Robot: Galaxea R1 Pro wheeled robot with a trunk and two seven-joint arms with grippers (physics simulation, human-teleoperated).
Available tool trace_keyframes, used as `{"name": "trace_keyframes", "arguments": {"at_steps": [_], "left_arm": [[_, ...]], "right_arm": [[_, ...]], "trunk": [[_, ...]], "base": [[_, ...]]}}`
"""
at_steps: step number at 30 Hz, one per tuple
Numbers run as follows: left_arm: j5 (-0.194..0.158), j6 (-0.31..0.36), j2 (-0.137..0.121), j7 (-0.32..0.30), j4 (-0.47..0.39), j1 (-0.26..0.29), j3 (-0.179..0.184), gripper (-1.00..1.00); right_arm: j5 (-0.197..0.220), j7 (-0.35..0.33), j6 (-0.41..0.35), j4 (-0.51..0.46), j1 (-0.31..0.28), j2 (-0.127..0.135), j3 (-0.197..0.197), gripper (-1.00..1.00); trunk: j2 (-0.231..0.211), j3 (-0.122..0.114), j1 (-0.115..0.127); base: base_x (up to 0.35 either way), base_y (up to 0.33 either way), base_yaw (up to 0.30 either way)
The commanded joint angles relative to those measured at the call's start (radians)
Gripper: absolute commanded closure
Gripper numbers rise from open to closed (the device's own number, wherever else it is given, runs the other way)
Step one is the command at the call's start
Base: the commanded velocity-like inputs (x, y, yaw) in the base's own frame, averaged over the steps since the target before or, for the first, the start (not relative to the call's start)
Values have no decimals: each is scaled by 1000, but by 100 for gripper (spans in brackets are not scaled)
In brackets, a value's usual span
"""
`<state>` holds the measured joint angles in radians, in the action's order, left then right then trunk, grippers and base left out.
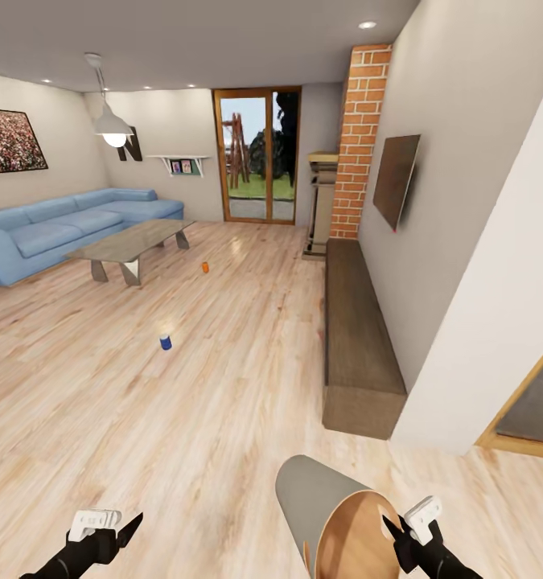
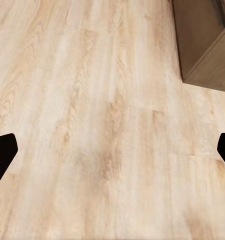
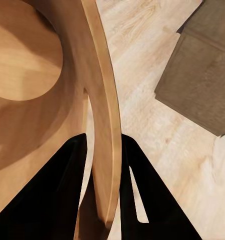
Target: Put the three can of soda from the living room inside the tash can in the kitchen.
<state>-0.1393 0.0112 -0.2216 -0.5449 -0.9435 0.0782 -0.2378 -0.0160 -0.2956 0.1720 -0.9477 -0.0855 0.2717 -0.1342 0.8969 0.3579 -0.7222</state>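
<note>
Two soda cans, orange (image 1: 205, 267) and blue (image 1: 166, 342), upright on plank floor (image 1: 223, 386); right gripper (image 3: 103, 200) pinching trash can (image 1: 323, 503) rim, left gripper (image 2: 112, 155) spread wide.

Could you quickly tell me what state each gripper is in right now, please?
Left gripper: open, holding nothing.
Right gripper: shut on the rim of the trash can.

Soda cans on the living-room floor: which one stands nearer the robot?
The dark blue can. It stands on the open wood floor, closer to the camera, while the orange can stands farther back, near the coffee table.
</note>
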Motion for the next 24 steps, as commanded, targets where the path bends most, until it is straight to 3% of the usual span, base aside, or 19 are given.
{"name": "trace_keyframes", "arguments": {"at_steps": [1,12,24], "left_arm": [[0,0,0,-1,0,0,0,-100],[0,0,-1,-3,0,0,0,-100],[0,-1,-1,-1,2,0,1,-100]], "right_arm": [[7,-10,-1,-2,0,0,0,100],[10,-7,-6,-2,0,-2,-1,100],[11,-5,-10,-1,0,-3,-1,100]], "trunk": [[0,0,0],[0,5,0],[0,17,0]], "base": [[214,152,0],[247,211,14],[255,224,103]]}}
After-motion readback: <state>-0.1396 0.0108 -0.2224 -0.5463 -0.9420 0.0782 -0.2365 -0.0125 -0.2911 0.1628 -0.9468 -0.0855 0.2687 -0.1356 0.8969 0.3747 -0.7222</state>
